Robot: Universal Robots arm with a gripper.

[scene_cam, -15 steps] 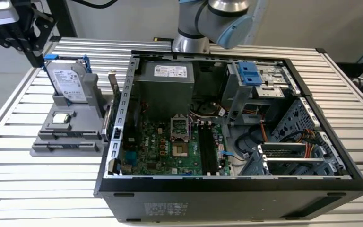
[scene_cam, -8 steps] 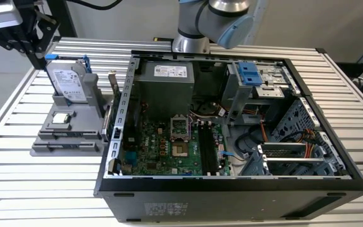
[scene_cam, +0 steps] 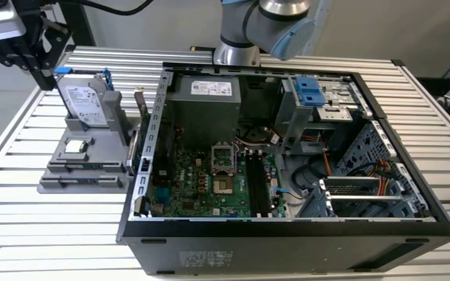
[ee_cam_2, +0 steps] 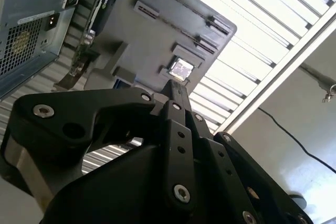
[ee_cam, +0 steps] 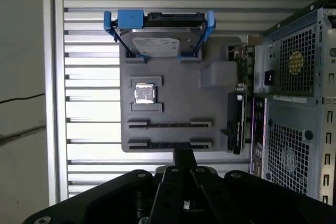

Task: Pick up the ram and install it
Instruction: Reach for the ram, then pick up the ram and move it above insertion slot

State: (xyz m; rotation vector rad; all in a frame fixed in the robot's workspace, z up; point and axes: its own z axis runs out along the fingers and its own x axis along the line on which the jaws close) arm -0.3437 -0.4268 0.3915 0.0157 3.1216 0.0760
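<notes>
The ram is in view. My gripper (scene_cam: 44,76) hangs at the exterior view's upper left, above the back of the grey parts holder (scene_cam: 100,158). In both wrist views the black fingertips (ee_cam: 184,157) (ee_cam_2: 176,88) sit together, shut, with nothing between them. They are high above the holder (ee_cam: 178,90), over its edge beside two long slots (ee_cam: 170,125) that hold the ram sticks. The open computer case (scene_cam: 287,225) stands beside the holder, and its black motherboard slots (scene_cam: 259,182) run next to the processor socket.
On the holder, a silver hard drive in a blue frame (scene_cam: 84,102) stands at the back, with a small square processor chip (scene_cam: 75,146) in front of it. A dark card (ee_cam: 235,124) stands on edge between holder and case. Everything rests on a slatted metal table (scene_cam: 45,222).
</notes>
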